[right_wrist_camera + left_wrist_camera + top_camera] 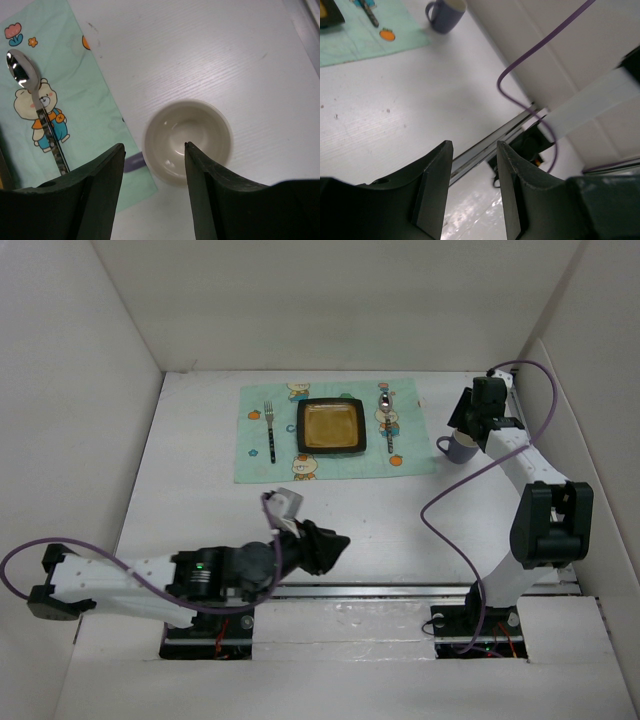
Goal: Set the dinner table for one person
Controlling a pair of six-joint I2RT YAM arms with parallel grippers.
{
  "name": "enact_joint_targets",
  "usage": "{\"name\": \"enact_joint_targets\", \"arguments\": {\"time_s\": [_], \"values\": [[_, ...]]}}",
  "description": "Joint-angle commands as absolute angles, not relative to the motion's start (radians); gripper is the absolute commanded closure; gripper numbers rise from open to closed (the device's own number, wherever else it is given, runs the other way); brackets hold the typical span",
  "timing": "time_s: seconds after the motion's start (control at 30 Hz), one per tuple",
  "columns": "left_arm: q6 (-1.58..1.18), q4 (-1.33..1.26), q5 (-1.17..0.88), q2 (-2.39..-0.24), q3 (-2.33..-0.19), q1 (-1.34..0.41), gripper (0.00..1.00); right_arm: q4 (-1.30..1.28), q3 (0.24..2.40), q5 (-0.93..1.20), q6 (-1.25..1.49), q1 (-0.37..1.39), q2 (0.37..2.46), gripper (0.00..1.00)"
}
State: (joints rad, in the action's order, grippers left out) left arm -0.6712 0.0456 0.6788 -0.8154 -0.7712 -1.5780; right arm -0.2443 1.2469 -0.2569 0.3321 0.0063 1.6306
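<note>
The left arm lies low along the near edge of the desk (200, 490), reaching toward the centre. The left pincer (335, 543) sits above bare desk surface near the front rail. In the left wrist view its two fingers (432, 192) stand apart with a clear gap between them, and nothing lies in that gap. Beyond the fingers, that view shows the rail, a purple cable (520, 95) and the right arm's base.

The right arm rises from its base at the near right and reaches to the far right part of the desk. The right pincer (468, 422) hangs directly over the mug (458, 447). In the right wrist view its fingers (102, 190) are spread. The left finger is over the edge of the placemat (85, 100); the right finger is over the mug's open mouth. The fingers do not clamp the mug. The mug (187, 142) stands upright on the bare desk, just off the placemat's right edge, with its handle pointing toward the placemat. Its outside is blue-purple and its inside is pale.

The mint-green placemat (335, 465) lies flat at the far centre of the desk. A dark square plate (331, 427) with a tan centre rests on its middle. A fork (270, 430) lies on the placemat to the left of the plate, apart from it. A spoon (389, 425) lies to the right of the plate, bowl at the far end, on a printed bear.
</note>
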Motion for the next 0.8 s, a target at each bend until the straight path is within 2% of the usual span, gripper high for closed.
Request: {"name": "enact_joint_targets", "arguments": {"time_s": [0.0, 0.07, 0.23, 0.3, 0.37, 0.4, 0.5, 0.53, 0.6, 0.77], "values": [[-0.658, 0.11, 0.764, -0.62, -0.755, -1.582, 0.63, -0.227, 1.336, -0.207, 0.307, -0.002, 1.718, 0.45], [-0.611, 0.118, 0.781, -0.513, -0.742, -1.582, 0.61, -0.221, 1.364, -0.195, 0.311, -0.002, 1.767, 0.46], [-0.571, 0.219, 0.879, -0.425, -0.758, -1.582, 0.59, -0.261, 1.434, -0.172, 0.33, -0.002, 1.856, 0.53], [-0.601, 0.258, 0.91, -0.425, -0.758, -1.591, 0.59, -0.264, 1.447, -0.172, 0.339, -0.002, 1.87, 0.78], [-0.586, 0.236, 0.901, -0.426, -0.741, -1.603, 0.59, -0.242, 1.434, -0.19, 0.351, -0.002, 1.858, 0.95], [-0.586, 0.232, 0.907, -0.425, -0.735, -1.603, 0.59, -0.206, 1.427, -0.205, 0.353, 0.014, 1.846, 1.0], [-0.591, 0.212, 0.933, -0.425, -0.703, -1.603, 0.59, -0.196, 1.469, -0.265, 0.322, 0.06, 1.81, 1.0], [-0.589, 0.195, 0.939, -0.423, -0.677, -1.603, 0.59, -0.224, 1.59, -0.284, 0.287, 0.081, 1.831, 1.0], [-0.589, 0.195, 0.953, -0.425, -0.661, -1.603, 0.59, -0.282, 1.65, -0.284, 0.276, 0.1, 1.853, 1.0], [-0.598, 0.192, 1.015, -0.425, -0.635, -1.603, 0.59, -0.486, 2.128, -0.298, 0.181, 0.146, 2.103, 1.0]]}}
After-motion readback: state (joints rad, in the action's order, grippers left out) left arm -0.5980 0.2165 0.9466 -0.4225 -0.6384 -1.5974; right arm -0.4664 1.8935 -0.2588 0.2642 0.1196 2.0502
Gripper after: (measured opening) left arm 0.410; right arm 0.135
